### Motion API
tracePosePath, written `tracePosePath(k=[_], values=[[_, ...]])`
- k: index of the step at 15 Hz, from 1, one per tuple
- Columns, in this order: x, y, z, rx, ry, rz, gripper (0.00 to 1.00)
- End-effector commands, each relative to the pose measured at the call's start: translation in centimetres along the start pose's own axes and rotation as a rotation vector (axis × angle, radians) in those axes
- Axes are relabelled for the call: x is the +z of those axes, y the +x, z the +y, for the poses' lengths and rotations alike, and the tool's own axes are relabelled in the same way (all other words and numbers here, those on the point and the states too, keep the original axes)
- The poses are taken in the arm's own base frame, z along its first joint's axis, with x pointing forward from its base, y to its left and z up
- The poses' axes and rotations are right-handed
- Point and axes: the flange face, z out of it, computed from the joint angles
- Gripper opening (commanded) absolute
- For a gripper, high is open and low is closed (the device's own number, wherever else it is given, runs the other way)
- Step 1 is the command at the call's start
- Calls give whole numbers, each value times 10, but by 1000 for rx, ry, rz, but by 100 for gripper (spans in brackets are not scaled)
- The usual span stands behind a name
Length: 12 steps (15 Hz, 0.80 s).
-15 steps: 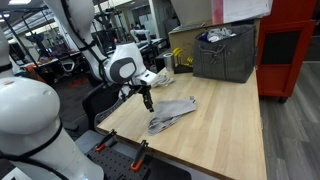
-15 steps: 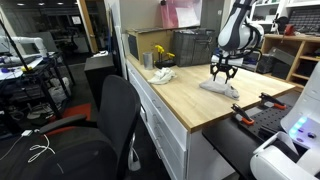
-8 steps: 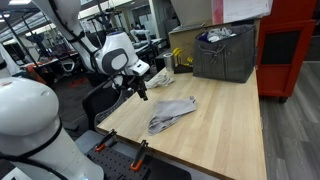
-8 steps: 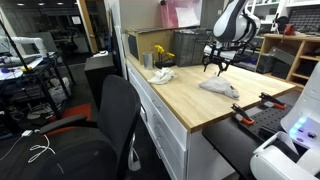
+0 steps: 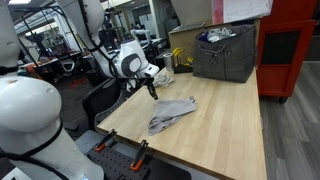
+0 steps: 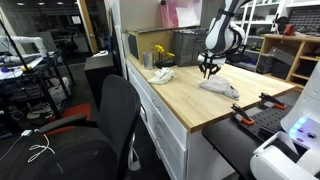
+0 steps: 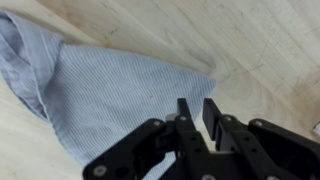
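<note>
The gripper (image 7: 198, 104) has its two fingers a little apart, and it holds nothing. In the wrist view, the gray cloth (image 7: 105, 95) lies on the wooden table (image 7: 262, 40), at ten o'clock from the fingers.

Robotics lab: long wooden workbench (image 5: 225, 125), red cabinet (image 5: 290, 50), black office chair (image 6: 108, 115), cluttered desks (image 5: 45, 52) behind under ceiling lights.

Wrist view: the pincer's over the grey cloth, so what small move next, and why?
Probably open the pincer wide first. Its jaws stand almost together with nothing between them, and it hangs above the edge of the grey cloth on the wooden table, apparently not touching it.
</note>
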Motion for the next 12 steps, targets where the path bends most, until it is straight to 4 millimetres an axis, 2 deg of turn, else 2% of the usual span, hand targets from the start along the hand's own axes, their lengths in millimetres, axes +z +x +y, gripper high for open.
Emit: tracePosePath(k=[1, 3, 4, 10, 12], values=[[26, 40, -24, -48, -67, 73, 0], [37, 48, -32, -55, -92, 66, 0], [43, 46, -35, -64, -103, 50, 0], [47, 17, -36, -112, -148, -88, 0], [53, 13, -36, -115, -174, -94, 0]])
